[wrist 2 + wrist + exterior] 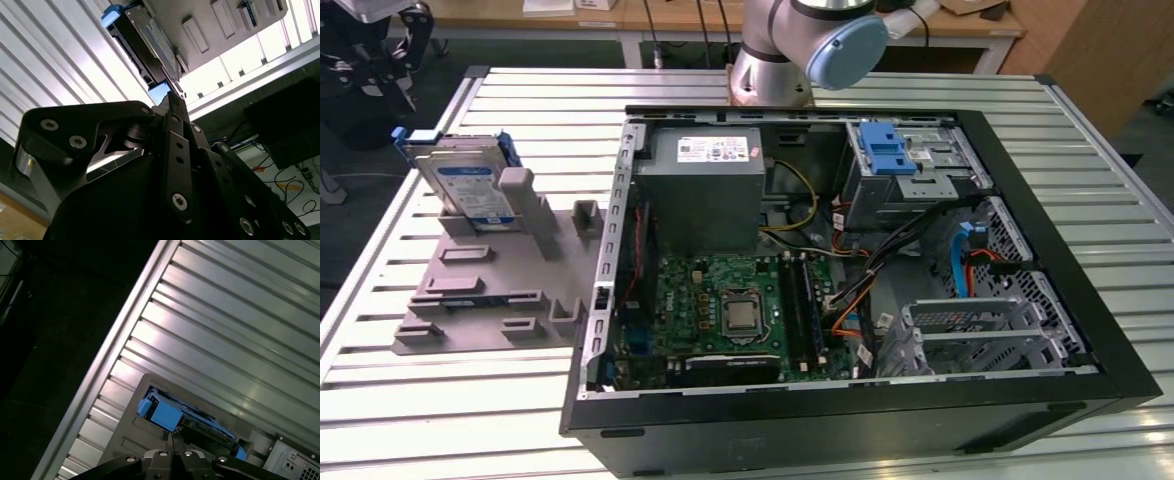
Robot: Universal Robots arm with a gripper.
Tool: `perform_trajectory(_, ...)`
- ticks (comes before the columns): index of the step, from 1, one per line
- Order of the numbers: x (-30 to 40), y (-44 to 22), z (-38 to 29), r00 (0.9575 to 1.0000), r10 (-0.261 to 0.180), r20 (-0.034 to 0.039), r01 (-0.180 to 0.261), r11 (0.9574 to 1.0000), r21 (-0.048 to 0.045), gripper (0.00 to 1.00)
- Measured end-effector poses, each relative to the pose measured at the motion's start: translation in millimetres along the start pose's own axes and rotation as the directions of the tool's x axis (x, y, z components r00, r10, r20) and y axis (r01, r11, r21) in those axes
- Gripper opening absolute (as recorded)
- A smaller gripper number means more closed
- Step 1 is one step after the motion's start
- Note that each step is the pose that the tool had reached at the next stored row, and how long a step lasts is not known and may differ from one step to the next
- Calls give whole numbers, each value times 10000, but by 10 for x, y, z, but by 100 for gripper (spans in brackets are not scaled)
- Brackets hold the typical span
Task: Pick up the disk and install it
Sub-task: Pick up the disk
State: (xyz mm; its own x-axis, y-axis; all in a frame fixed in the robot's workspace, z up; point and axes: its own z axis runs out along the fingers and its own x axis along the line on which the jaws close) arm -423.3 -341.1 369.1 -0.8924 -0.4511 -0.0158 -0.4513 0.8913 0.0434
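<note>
Hovering near the disk (464, 185) by the bench (427, 400) edge, my hand (170, 438) pinched together and empty, I think it is hard, heavy, best held by its blue sides.

Open computer case (854, 432), green motherboard (707, 290), grey fixture (480, 272), slatted table (440, 420)

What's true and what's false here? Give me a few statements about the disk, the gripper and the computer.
1. The disk stands on edge in a grey holder, outside the computer case. True.
2. The gripper is clamped on the disk. False: its fingers are together on nothing, apart from the disk.
3. The case is open, with the motherboard showing. True.
4. The table is smooth wood. False: it is ribbed metal.
</note>
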Motion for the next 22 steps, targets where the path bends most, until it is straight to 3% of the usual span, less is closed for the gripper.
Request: perform_trajectory(22, 0, 0, 0, 9992, -406, -17, 406, 9992, -7, 11)
